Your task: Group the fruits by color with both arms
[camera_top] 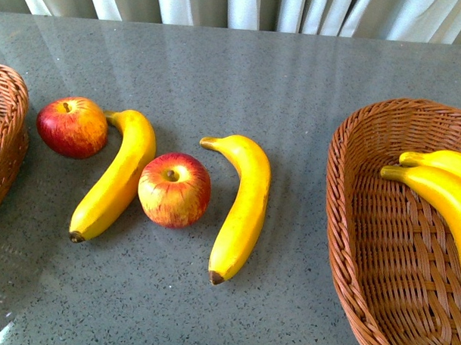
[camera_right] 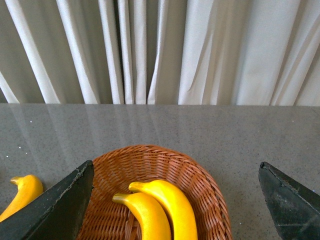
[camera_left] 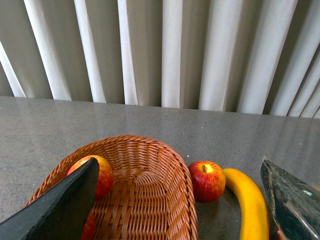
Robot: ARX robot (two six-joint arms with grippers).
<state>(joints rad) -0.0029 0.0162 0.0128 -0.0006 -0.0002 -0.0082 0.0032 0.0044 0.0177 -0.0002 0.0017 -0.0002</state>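
Two red apples [camera_top: 72, 127] [camera_top: 174, 189] and two bananas [camera_top: 117, 176] [camera_top: 243, 207] lie on the grey table between the baskets. Neither arm shows in the front view. In the left wrist view my left gripper [camera_left: 178, 161] hangs open over the left basket [camera_left: 165, 200], which holds an apple [camera_left: 102, 175] partly hidden by one finger [camera_left: 60, 210]. An apple [camera_left: 207, 180] and a banana [camera_left: 250, 205] lie just outside that basket. My right gripper [camera_right: 175, 164] is open and empty above the right basket [camera_right: 210, 190], where two bananas [camera_right: 150, 215] [camera_right: 172, 205] lie.
The wicker baskets stand at the table's left [camera_top: 4, 134] and right [camera_top: 365, 223] sides. White curtains [camera_top: 236, 8] hang behind the far edge. A banana [camera_right: 22, 192] on the table shows beside the right basket in the right wrist view.
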